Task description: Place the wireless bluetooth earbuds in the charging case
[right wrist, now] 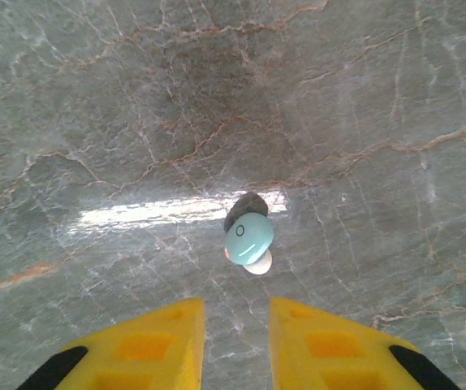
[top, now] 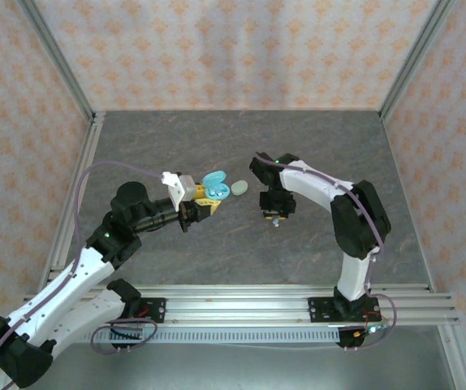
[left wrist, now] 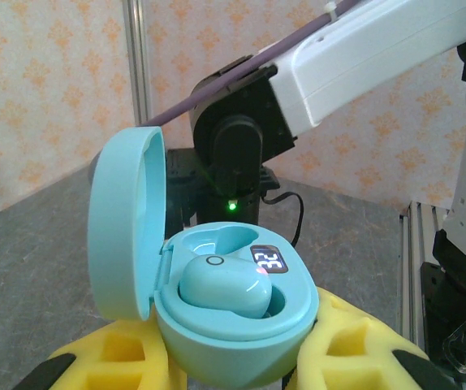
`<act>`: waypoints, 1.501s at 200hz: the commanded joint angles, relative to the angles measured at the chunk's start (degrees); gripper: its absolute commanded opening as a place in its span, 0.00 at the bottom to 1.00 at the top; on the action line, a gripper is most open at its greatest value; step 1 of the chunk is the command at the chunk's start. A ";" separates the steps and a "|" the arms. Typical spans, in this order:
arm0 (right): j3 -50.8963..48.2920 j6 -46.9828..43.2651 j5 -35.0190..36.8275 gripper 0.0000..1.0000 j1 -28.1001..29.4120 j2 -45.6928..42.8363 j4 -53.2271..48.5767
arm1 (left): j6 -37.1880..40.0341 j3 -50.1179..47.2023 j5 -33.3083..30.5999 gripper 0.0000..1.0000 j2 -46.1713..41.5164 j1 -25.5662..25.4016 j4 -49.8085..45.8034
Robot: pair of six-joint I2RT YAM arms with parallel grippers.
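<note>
Yellow fingers [left wrist: 119,357] of the left gripper [left wrist: 231,366] sit along the bottom edge of the left wrist view. They are pressed against both sides of the light teal charging case [left wrist: 233,337], pinching it and holding it upright. Its lid [left wrist: 123,227] stands hinged open to the left. 1 seated earbud [left wrist: 221,288] of the same teal lies in the nearer well, just beside a small lit display [left wrist: 269,260], and the rear well [left wrist: 217,238] behind it is bare. Beyond the case, the right arm [left wrist: 363,57] crosses the background with a green light glowing on its dark joint. From the top camera, the held case sits a little left of the table's [top: 322,146] middle. A pale oval case [top: 239,188] lies on the grey surface just to its right, apart from it. Farther right, the right gripper [top: 275,216] points down at the table. In the right wrist view its 2 yellow fingers [right wrist: 156,345] stand spread with a clear gap between them, gripping nothing. 1 loose earbud [right wrist: 249,236] lies on the marbled table just beyond the fingertips and apart from them. It is light teal with a small ring mark on top, has a paler tip at its near edge and a dark patch at its far edge, and rests beside a bright streak of reflected light.
</note>
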 commanded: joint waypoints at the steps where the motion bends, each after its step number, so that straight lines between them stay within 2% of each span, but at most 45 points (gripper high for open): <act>1: 1.92 0.73 2.62 0.27 0.10 1.81 -1.55 | 1.00 1.30 -0.32 0.09 -1.04 -0.39 1.08; 157: 2.41 -0.83 3.35 0.30 0.17 7.38 -0.95 | 1.97 1.76 -0.85 0.09 -0.95 -0.39 -0.24; 220: 1.78 -1.30 1.55 0.27 0.11 8.02 0.01 | 2.07 2.02 -0.85 0.09 -1.13 -0.36 -0.84; 239: 1.31 -1.28 0.72 0.24 0.08 7.73 0.46 | 2.10 1.91 -0.85 0.09 -1.29 -0.41 -0.93; 258: 0.94 -1.37 0.31 0.16 0.14 6.95 0.77 | 2.08 1.93 -0.88 0.09 -1.44 -0.39 -1.02; 300: 0.45 -1.10 -0.96 0.09 0.09 -1.48 1.26 | 2.08 2.07 -0.94 0.09 -1.57 -0.39 -0.86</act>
